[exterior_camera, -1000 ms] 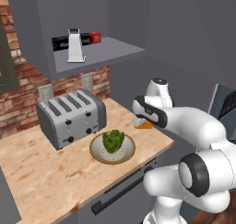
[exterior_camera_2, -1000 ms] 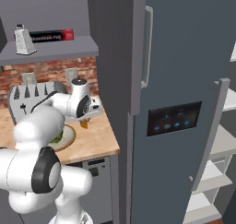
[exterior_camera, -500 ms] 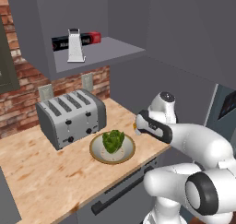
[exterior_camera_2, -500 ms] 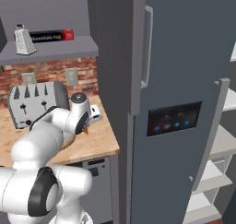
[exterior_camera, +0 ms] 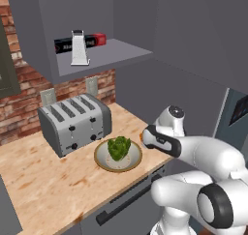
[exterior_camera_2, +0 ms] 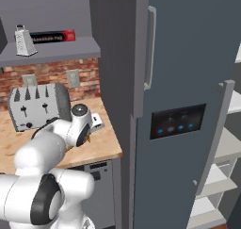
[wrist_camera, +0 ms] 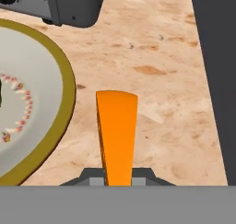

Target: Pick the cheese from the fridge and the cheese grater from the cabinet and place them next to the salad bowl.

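I have one cheese (wrist_camera: 117,135) wedge, orange, clamped between the fingers of my gripper (wrist_camera: 118,176), held low over the wooden counter (exterior_camera: 43,190) just beside the salad bowl (wrist_camera: 57,121). There is one bowl, with one clump of green lettuce (exterior_camera: 118,147) in it. Behind it stands one four-slot toaster (exterior_camera: 74,123). On the cabinet (exterior_camera: 106,55) shelf above I count one cheese grater (exterior_camera: 79,48), upright, in front of one long black-and-red box (exterior_camera_2: 51,36); its white lettering is too blurred for me to read. To the right, the fridge (exterior_camera_2: 188,72) shows one dark panel (exterior_camera_2: 177,121) with four blue lights.
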Controlling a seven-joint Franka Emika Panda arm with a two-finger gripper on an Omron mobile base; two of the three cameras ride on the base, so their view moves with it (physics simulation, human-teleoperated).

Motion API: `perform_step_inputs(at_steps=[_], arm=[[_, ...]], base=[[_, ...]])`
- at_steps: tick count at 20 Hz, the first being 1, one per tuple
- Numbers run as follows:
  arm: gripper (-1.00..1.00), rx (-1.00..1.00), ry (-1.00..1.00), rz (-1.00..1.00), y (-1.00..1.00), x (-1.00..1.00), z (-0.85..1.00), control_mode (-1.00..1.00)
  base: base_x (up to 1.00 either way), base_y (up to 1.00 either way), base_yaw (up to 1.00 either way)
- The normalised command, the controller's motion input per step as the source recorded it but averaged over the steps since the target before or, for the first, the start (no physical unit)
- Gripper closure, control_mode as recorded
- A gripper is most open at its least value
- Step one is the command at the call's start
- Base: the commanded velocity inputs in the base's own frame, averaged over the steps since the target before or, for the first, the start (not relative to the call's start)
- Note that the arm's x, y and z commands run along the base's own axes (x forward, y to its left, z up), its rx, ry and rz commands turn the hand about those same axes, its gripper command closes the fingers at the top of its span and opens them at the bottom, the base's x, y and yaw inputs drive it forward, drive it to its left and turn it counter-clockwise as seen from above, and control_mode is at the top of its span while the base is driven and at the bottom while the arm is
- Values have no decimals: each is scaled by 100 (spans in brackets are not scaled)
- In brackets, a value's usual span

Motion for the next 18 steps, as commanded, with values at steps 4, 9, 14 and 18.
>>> perform_step_inputs(at_steps=[4, 9, 14, 18], arm=[[100, 0, 4, 5, 0, 1, -7, -100], [100, 0, 2, 4, 0, 3, -19, -100], [100, 0, 1, 4, 0, 1, -18, -100], [100, 0, 0, 4, 0, 0, -16, -100]], base=[[0, 0, 0], [0, 0, 0], [0, 0, 0], [0, 0, 0]])
